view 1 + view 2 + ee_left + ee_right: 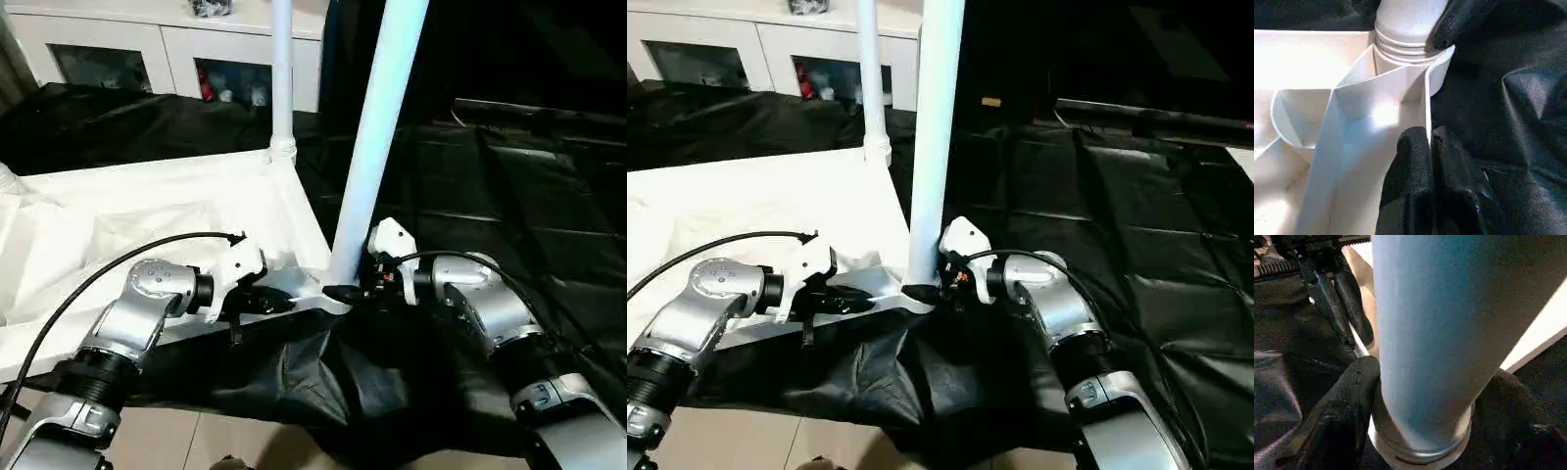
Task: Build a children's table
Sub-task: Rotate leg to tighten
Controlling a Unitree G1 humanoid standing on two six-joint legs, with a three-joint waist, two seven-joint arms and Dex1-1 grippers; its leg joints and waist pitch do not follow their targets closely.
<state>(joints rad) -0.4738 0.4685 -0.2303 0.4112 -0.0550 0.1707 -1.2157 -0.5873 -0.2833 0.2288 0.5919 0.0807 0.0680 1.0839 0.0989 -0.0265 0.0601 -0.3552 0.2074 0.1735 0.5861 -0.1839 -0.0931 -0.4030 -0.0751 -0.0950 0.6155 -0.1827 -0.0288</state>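
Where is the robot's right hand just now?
In the head views, the right hand is at the upturned white plastic tabletop's near corner, closed around the base of the long white tube leg standing there.

White plastic table top [147, 220] lies underside up, ribbed, on black sheeting. Near-corner leg [377, 137], a long white tapered tube, stands in its round socket [1400, 58], leaning slightly, base between the right gripper [345, 291] fingers. Left gripper [263, 302] pinches the top's edge wall beside that socket. Second leg [282, 73] stands upright at far corner.
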